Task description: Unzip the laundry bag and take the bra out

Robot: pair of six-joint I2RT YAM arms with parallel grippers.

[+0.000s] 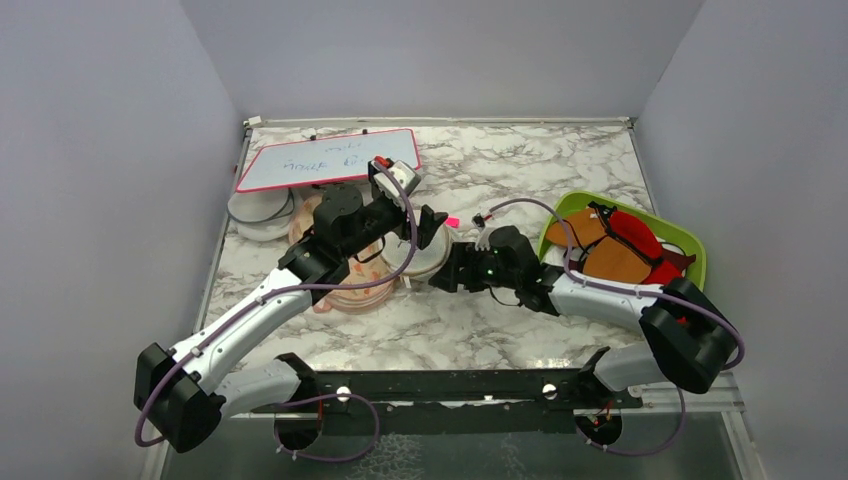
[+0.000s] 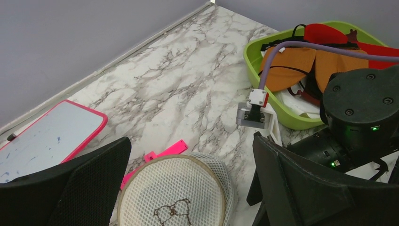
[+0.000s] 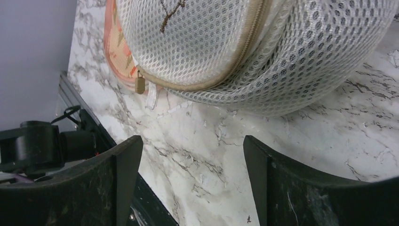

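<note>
The laundry bag point(image 1: 420, 257) is a white mesh dome with a beige rim, lying mid-table. In the left wrist view it point(image 2: 174, 195) shows a small dark mark on top. In the right wrist view it point(image 3: 244, 47) shows its zip shut, with a brass pull point(image 3: 139, 85) hanging at the left end. My left gripper point(image 1: 430, 232) is open, its fingers point(image 2: 84, 183) well above the dome without touching it. My right gripper point(image 1: 452, 268) is open and empty, low over the table just in front of the bag. The bra is in the green tray.
A peach floral pouch point(image 1: 352, 290) lies against the bag's left side. A green tray point(image 1: 698, 262) at the right holds red, orange and brown garments. A pink-framed whiteboard point(image 1: 330, 160) lies at the back left, with a white round case point(image 1: 258, 215) near it. A pink clip point(image 2: 165, 152) lies behind the bag.
</note>
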